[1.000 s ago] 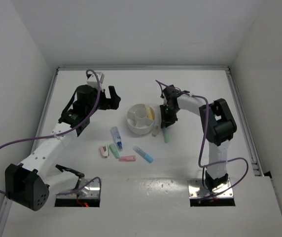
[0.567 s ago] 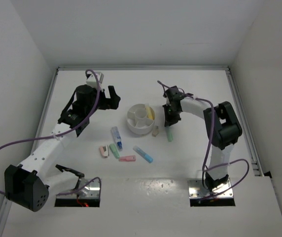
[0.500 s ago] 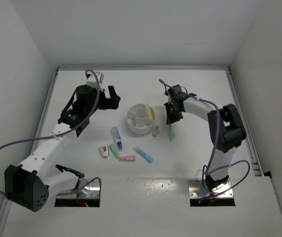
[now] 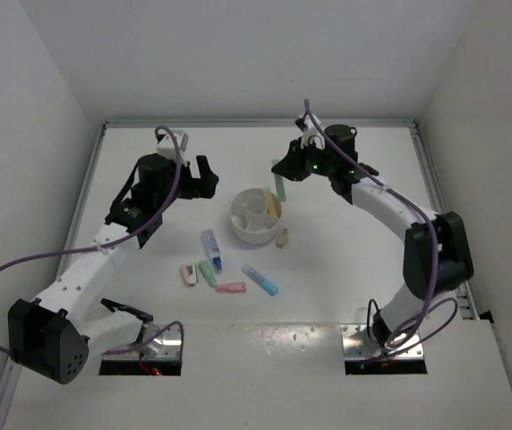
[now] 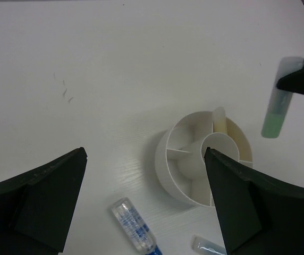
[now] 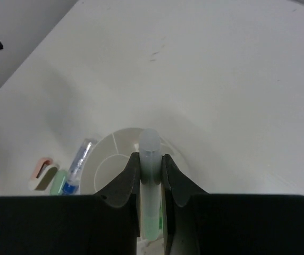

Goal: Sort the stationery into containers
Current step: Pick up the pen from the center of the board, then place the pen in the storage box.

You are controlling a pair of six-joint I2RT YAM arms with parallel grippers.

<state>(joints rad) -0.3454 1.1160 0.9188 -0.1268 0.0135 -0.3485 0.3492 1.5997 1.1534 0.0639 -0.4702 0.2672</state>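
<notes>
Green marker (image 4: pixel 279 188) aloft by white tub (image 4: pixel 251 236)

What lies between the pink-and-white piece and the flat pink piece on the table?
A pale green piece, close beside the pink-and-white piece and short of the flat pink piece; the top view shows it.

White table (image 4: pixel 328 278) beneath me; plain white walls (image 4: pixel 256 63) stand on three sides. Light is even, shadows soft.

blue-white piece (image 5: pixel 134 226) and pale piece (image 5: pixel 208 245) cut by bottom edge; green marker (image 6: pixel 150 158) upper half and white tub (image 6: pixel 108 160) part-hidden behind fingers (image 6: pixel 122 184).
</notes>
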